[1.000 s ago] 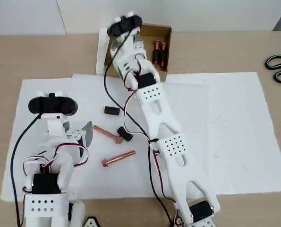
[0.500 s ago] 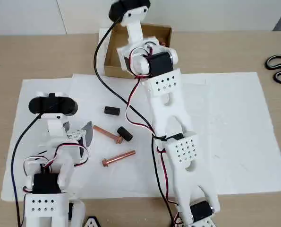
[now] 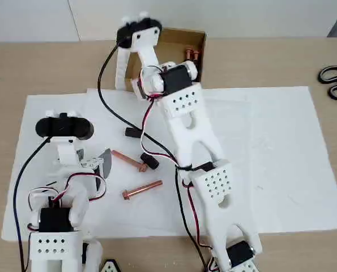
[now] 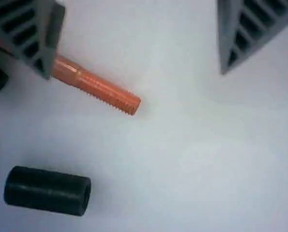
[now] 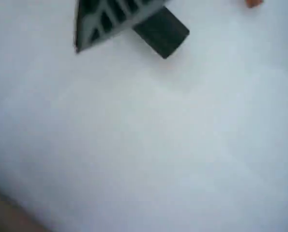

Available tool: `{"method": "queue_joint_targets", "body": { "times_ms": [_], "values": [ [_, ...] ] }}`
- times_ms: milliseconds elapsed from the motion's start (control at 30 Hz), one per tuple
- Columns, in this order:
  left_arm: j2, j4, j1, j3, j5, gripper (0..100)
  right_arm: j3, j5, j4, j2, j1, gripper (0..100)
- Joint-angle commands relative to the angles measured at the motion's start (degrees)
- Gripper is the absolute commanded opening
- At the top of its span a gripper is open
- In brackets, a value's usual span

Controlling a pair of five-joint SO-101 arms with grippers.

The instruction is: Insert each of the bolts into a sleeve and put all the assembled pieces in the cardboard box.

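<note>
Paper (image 3: 270,158) is covering the table under both my arms. My left gripper (image 4: 134,71) is hovering over it, spread wide and grasping nothing. A copper bolt (image 4: 98,88) is lying with one end hidden under one of the fingers (image 4: 27,34), and a black sleeve (image 4: 47,190) is lying near it, apart. A second sleeve (image 3: 149,161) is sitting just beside that bolt's far end, and a second bolt (image 3: 141,189) is lying nearer my bases. My right gripper (image 5: 110,19) is hanging above the paper; whether it is clenched I cannot tell. Two copper-ended pieces (image 3: 191,54) are resting inside the cardboard box (image 3: 199,37).
</note>
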Motion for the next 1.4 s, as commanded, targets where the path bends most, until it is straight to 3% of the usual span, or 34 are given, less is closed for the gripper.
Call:
{"method": "queue_joint_targets", "body": {
  "times_ms": [0, 300, 400, 667, 800, 967, 1133, 1367],
  "values": [
    [-0.4, 0.2, -0.4, -0.4, -0.1, 22, 9.1, 0.6, 0.5, -9.0, -0.3, 26.2],
    [-0.4, 0.1, -0.4, -0.3, -0.1, 22, 40.9, 0.5, -0.1, -28.9, 0.8, 26.3],
    [-0.4, 0.1, -0.4, -0.3, -0.1, 22, 43.7, 0.6, -0.1, -34.2, 3.3, 26.3],
    [-0.4, 0.1, -0.4, -0.2, -0.1, 22, 45.2, 0.9, -0.1, -42.0, 19.1, 26.3],
    [-0.4, 0.1, -0.4, -0.2, -0.1, 22, 45.4, 2.0, 0.0, -42.0, 22.2, 26.3],
    [-0.4, 0.1, -0.4, -0.2, -0.1, 22, 50.0, 2.0, -0.7, -41.8, 21.3, 26.5],
    [-0.4, -0.3, -0.4, 0.9, -0.1, 22, 54.5, 3.3, -0.8, -41.8, 15.4, 26.4],
    [-0.4, -1.1, -0.4, 1.5, -0.1, 22, 57.8, 15.4, -0.9, -41.7, 7.5, 26.5]
  ]
}}
